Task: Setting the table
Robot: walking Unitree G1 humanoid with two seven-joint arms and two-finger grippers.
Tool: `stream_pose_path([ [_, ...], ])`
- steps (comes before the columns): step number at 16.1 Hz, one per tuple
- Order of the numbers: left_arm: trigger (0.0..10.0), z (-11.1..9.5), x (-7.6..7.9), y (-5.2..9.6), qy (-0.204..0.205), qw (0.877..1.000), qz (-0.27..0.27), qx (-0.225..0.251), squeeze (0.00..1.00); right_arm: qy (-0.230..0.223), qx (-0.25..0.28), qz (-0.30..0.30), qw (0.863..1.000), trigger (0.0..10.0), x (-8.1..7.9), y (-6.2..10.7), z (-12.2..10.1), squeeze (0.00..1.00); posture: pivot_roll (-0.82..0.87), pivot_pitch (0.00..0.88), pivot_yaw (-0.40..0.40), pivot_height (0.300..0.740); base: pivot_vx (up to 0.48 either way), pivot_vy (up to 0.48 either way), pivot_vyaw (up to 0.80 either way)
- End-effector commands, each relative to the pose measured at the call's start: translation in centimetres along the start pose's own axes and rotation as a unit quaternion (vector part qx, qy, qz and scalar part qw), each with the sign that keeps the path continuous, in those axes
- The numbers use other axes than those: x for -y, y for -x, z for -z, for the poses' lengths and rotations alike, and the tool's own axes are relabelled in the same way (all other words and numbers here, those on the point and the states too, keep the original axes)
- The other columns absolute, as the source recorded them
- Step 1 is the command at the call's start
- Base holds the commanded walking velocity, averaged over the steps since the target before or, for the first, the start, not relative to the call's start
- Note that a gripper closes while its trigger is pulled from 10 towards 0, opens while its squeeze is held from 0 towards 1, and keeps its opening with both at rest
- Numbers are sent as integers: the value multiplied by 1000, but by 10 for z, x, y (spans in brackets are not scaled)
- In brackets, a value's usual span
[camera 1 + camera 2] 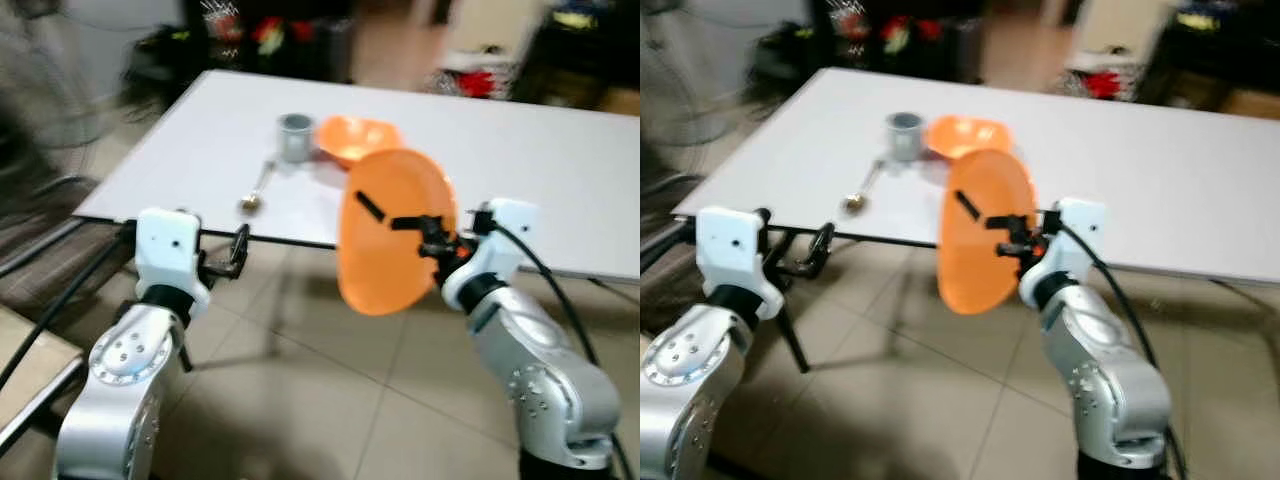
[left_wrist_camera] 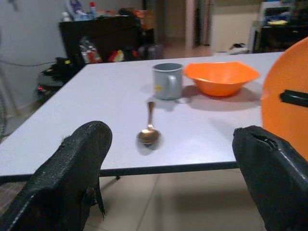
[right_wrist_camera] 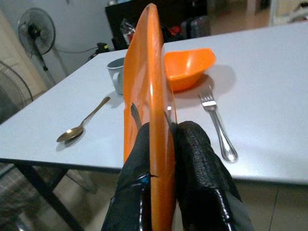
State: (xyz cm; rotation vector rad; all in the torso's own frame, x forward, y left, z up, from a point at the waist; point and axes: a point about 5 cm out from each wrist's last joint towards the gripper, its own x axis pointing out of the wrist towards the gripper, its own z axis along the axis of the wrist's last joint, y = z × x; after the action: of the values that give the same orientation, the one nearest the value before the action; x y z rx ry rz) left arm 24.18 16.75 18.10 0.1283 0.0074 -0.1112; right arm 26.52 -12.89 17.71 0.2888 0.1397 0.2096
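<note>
Plate, orange and held on edge, sits clamped in the right gripper just in front of the near edge of the white table, above the tiled floor; in the head views the left gripper hangs spread and empty just below that same edge, to the left of the plate; on the table a grey mug stands touching or just beside an orange bowl, and a spoon lies in front of the mug with its bowl end toward the robot; the background is blurred. From the left wrist, the two black fingers stand wide apart with nothing between them; beyond them the spoon lies near the table edge, the mug and the bowl stand further back, and the plate's rim shows at one side with a black finger across it. From the right wrist, the fingers are pinched on the plate from both faces, the plate upright and edge-on; past it lie the bowl, the mug, the spoon and a fork beside the bowl, tines toward it; a fan stands by the far wall.
</note>
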Motion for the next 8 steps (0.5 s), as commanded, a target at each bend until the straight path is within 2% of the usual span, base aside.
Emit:
stream_pose_path([
  [1,10000,-7,0,2,-4,1000,0,14,0,-2,23,-36,999,10000,-9,-4,-13,0,-20,0,-23,740,0,0,0],
  [5,10000,-8,-7,5,4,1000,-3,19,0,6,3,-82,997,10000,-14,-11,-11,0,-15,0,-28,740,0,0,0],
  [8,10000,-7,-4,5,-5,1000,11,13,0,1,-2,-94,996,10000,-14,-15,-11,0,-6,0,-24,740,0,0,0],
])
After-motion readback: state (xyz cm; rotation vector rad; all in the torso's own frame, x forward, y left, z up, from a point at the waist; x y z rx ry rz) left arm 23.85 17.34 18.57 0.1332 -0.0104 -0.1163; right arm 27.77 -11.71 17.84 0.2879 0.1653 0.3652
